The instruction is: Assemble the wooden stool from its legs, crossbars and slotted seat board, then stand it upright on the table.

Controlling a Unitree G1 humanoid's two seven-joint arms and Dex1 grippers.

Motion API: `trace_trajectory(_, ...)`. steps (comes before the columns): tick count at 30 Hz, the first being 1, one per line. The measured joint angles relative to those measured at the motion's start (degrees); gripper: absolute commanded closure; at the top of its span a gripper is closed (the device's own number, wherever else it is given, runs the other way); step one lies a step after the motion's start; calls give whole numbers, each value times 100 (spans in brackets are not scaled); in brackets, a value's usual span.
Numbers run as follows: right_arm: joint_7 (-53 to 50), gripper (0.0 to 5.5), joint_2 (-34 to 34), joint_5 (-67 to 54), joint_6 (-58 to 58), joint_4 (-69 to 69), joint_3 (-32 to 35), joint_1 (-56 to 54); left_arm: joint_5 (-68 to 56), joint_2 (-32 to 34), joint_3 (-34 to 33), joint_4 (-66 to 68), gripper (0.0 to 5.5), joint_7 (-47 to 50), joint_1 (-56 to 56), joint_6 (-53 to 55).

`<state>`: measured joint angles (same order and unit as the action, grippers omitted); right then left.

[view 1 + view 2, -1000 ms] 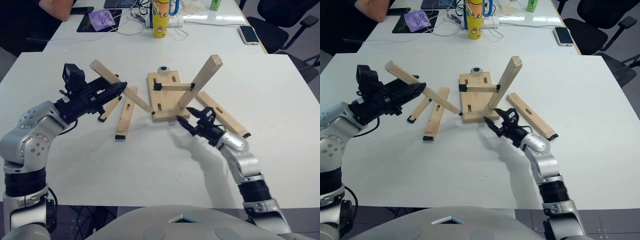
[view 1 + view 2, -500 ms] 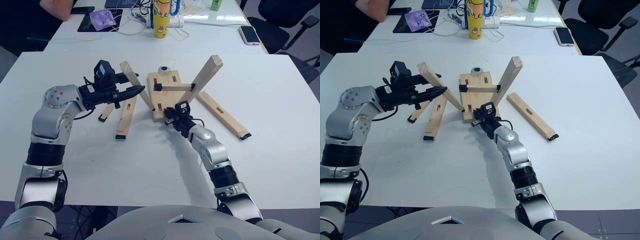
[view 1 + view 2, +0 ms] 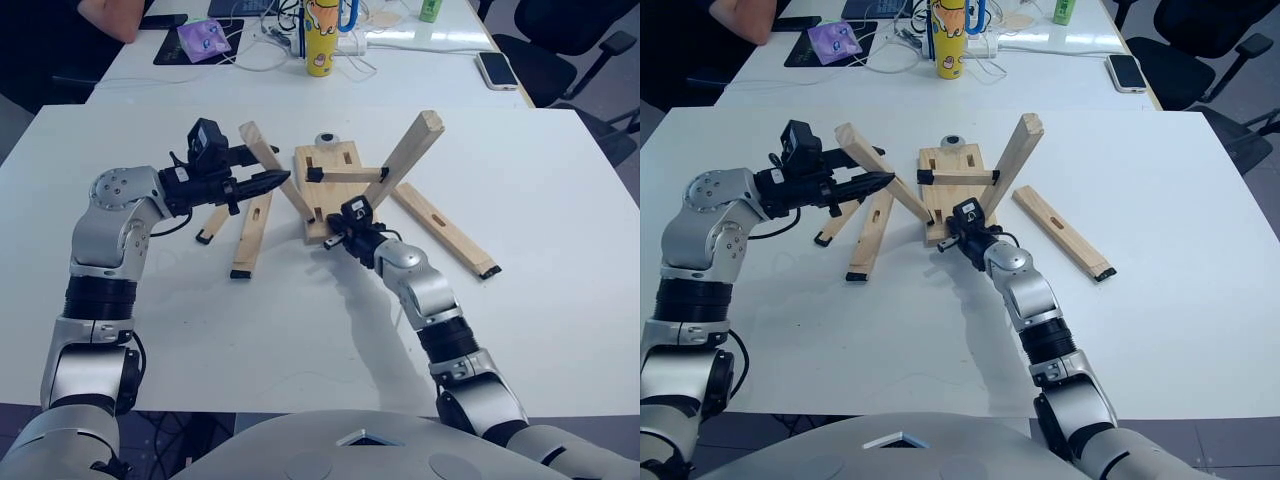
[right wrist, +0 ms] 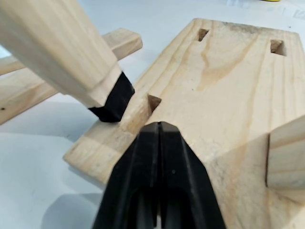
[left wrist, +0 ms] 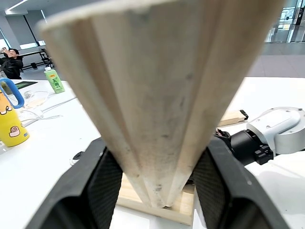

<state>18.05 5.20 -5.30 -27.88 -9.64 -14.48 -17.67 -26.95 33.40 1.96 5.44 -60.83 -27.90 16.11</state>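
**Clerk:** Item 1, seat board [image 3: 335, 203]?

**Checker:** Lay flat at the table's middle, nearer the far edge, slots facing up. 1 leg [image 3: 408, 155] stood in it on the right side, tilted toward the table's right edge. 1 crossbar [image 3: 348, 174] ran level from that leg across the board.

**Clerk:** Item 2, held leg [image 3: 257, 143]?

**Checker:** Slanted, with its top toward the table's left edge. Its black-capped foot was against the board's near left corner, just beside a slot. Whether it sat in the slot could not be told.

**Clerk:** Left jaws?

**Checker:** Clenched on the held leg about midway along it, above the table left of the board.

**Clerk:** Right jaws?

**Checker:** Pressed together with nothing between them. Their tips lay on the board's near edge, beside that same slot.

**Clerk:** Loose parts?

**Checker:** 3, all flat on the table. 1 long piece [image 3: 445, 230] lay right of the board, angled toward the near right corner. 1 slotted piece [image 3: 252, 232] and 1 shorter piece [image 3: 213, 224] lay side by side left of the board.

**Clerk:** Other?

**Checker:** 1 small round object [image 3: 326, 139] sat just beyond the board's far edge.
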Motion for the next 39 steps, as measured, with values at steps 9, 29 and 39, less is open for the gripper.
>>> trace_trajectory(9,210,550,344,67,-200,263,-288,-24,7,105,-105,-57,343,-53,6,54)
trace_trajectory(29,106,550,-93,-300,-1286,645,-42,-120,-59,132,-614,-556,343,283,364,357)
trace_trajectory(39,-331,550,-450,-163,-1409,21,69,-658,-106,-25,-642,-657,343,505,540,380)
